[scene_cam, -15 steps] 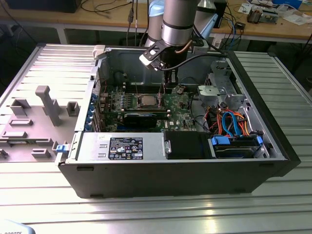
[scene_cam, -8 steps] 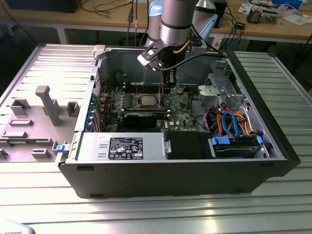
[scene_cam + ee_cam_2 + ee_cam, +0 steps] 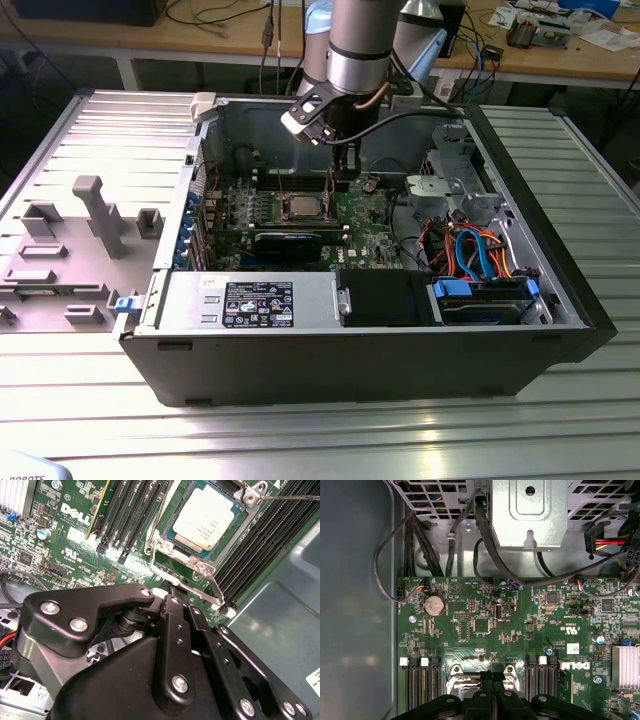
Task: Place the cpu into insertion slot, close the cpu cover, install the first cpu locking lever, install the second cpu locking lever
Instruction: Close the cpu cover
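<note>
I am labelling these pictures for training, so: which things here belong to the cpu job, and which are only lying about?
Job: cpu, cpu cover, locking lever, pincer.
Lying about: coin battery, heatsink, memory slots, drive cage.

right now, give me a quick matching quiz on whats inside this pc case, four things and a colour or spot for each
Things:
1. chip
2. coin battery
3. ribbed cooler
4. drive cables

Descriptions:
A. blue and orange, at the exterior view's right
B. round and silver, flat on the green board
C. square and dull silver, in the socket between black memory slots
D. silver fins standing up from the board

Pairs: 1-C, 2-B, 3-D, 4-A
</note>
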You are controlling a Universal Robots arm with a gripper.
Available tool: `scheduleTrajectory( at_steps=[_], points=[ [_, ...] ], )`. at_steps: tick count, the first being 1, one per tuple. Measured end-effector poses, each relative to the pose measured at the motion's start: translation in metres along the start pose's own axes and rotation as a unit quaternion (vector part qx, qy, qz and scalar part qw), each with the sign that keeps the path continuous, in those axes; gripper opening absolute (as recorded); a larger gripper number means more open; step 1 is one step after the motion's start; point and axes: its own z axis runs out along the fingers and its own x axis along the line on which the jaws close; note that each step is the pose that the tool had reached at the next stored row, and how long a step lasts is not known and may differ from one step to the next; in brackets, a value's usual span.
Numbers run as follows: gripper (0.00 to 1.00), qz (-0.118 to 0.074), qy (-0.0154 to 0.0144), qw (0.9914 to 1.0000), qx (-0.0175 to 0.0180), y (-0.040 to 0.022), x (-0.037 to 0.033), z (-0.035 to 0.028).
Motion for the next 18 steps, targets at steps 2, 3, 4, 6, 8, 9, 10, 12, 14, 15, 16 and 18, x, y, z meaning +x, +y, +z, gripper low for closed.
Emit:
scheduleTrajectory(
  at_steps=[2,3,4,6,8,9,10,12,14,15,16,18],
  points=[
    [0.11,0.000,0.0000,1.00000,0.0000,-0.0007,0.0000,0.0000],
    [0.11,0.000,0.0000,1.00000,0.0000,-0.0009,0.0000,0.0000],
    [0.11,0.000,0.0000,1.00000,0.0000,-0.0011,0.0000,0.0000],
    [0.11,0.000,0.0000,1.00000,0.0000,-0.0015,0.0000,0.0000],
    [0.11,0.000,0.0000,1.00000,0.0000,-0.0019,0.0000,0.0001],
    [0.11,0.000,0.0000,1.00000,0.0000,-0.0021,0.0000,0.0001],
    [0.11,0.000,0.0000,1.00000,0.0000,-0.0023,0.0000,0.0001],
    [0.11,0.000,0.0000,1.00000,0.0000,-0.0026,0.0000,0.0001],
    [0.11,0.000,0.0000,1.00000,0.0000,-0.0028,0.0000,0.0001],
    [0.11,0.000,0.0000,1.00000,0.0000,-0.0029,0.0000,0.0001],
    [0.11,0.000,0.0000,1.00000,0.0000,-0.0029,0.0000,0.0001],
    [0.11,0.000,0.0000,1.00000,0.0000,-0.0031,0.0000,0.0001]
  ],
)
